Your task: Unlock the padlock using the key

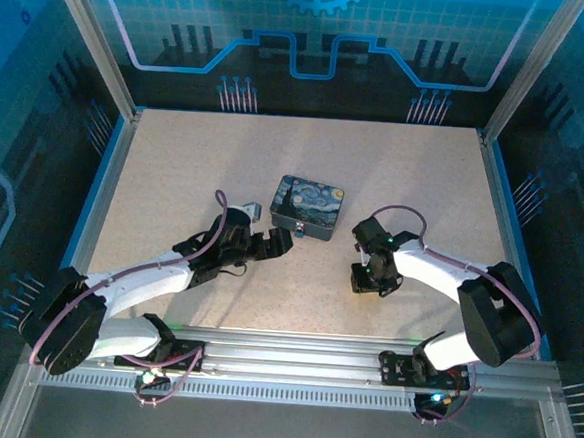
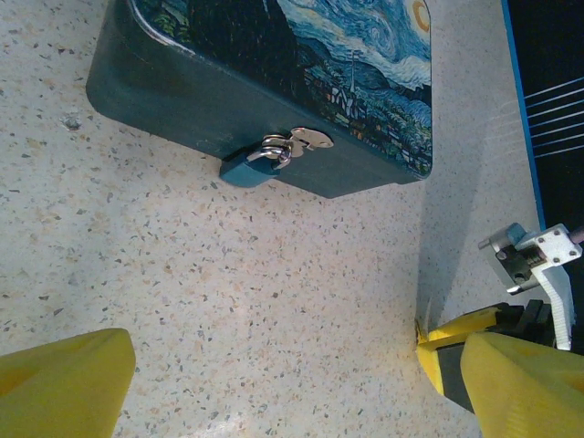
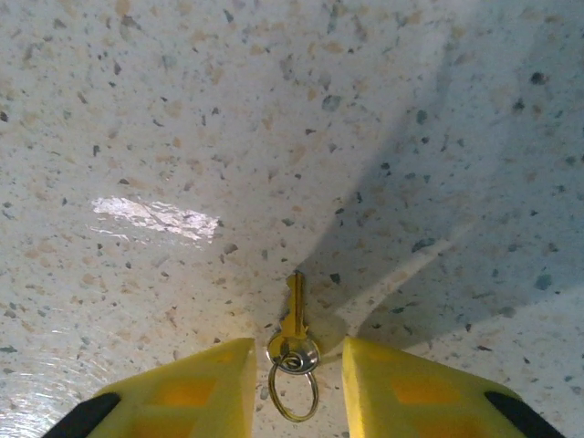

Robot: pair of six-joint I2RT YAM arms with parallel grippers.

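Speckled table (image 1: 396, 166), padlock (image 2: 248, 171) on front of printed tin (image 2: 274, 55), left hand (image 2: 292, 365) wide nearby, right hand (image 3: 297, 365) parted astride key (image 3: 294, 315)

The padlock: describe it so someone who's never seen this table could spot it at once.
Near the middle of the speckled table sits a rectangular tin printed with a swirling night sky. On its plain dark side wall, a small blue padlock hangs from the metal clasp by a silvery shackle. Unlike the tin, it is tiny and plain blue, with no picture on it.
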